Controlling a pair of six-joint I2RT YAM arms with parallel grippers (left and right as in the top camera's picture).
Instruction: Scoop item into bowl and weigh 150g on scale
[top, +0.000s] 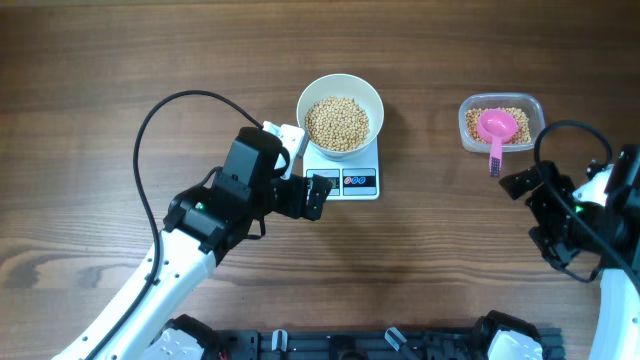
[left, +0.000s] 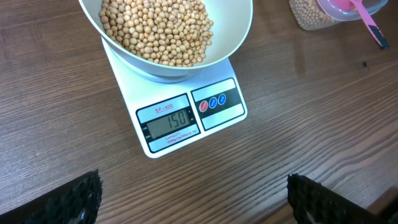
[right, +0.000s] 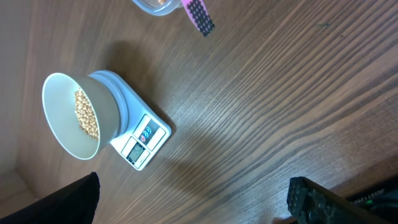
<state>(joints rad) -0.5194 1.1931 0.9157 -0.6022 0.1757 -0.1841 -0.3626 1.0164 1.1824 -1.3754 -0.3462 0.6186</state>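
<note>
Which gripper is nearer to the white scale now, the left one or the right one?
Left. The left gripper is open just beside the display end of the scale; the right gripper is open far off to its right, near the plastic tub.

A dark brown wood-grain table (top: 120, 60) fills the view under even light.
</note>
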